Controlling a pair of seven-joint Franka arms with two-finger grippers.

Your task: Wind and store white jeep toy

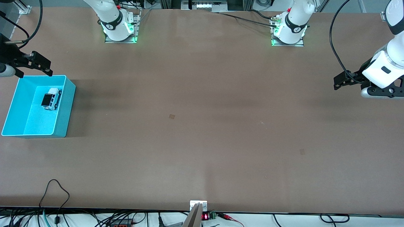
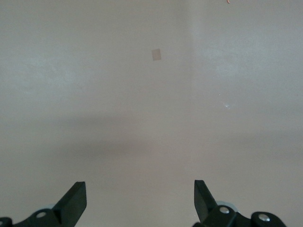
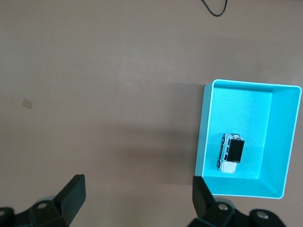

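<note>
The cyan bin [image 1: 64, 108] sits on the brown desk [image 1: 202, 126] at the right arm's end, and everything else is placed from it. Inside the bin, on its floor and toward the wall farthest from the front camera, the white jeep toy [image 1: 51, 99] rests on its wheels, black roof up, touched by neither arm. In the right wrist view the jeep [image 3: 231, 152] lies close to one bin wall [image 3: 203, 137], apart from the others. The right gripper [image 1: 41, 65] hangs in the air high above the bin's rim nearest the robot bases, its fingers [image 3: 71, 191] spread wide and holding nothing. The left gripper [image 1: 347, 80] waits well apart from the bin, over bare desk at the left arm's end, fingers [image 2: 75, 198] likewise spread and empty.
</note>
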